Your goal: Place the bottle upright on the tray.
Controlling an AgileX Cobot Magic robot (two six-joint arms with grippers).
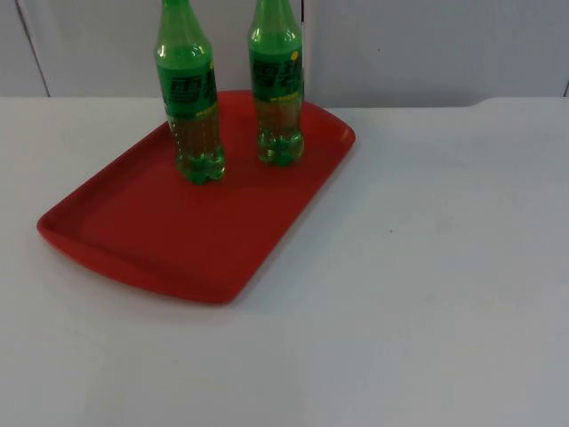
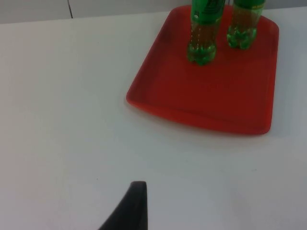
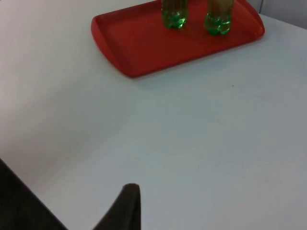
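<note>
One red tray [image 1: 160,240] lies flat on the white surface [image 1: 427,294], set at an angle, its far corner near the grey partition wall [image 1: 427,44]. It holds two green bottles, both upright on its far end and standing close together without touching: the left bottle [image 1: 189,98] and the right bottle [image 1: 277,84]. Each carries a green label and shows clear green plastic at the base. The left tool, one black fingertip [image 2: 129,208] visible, and the right tool, one black fingertip [image 3: 122,208] visible, wait above bare surface, well apart from the tray; whether their fingers are apart or together cannot be told.
</note>
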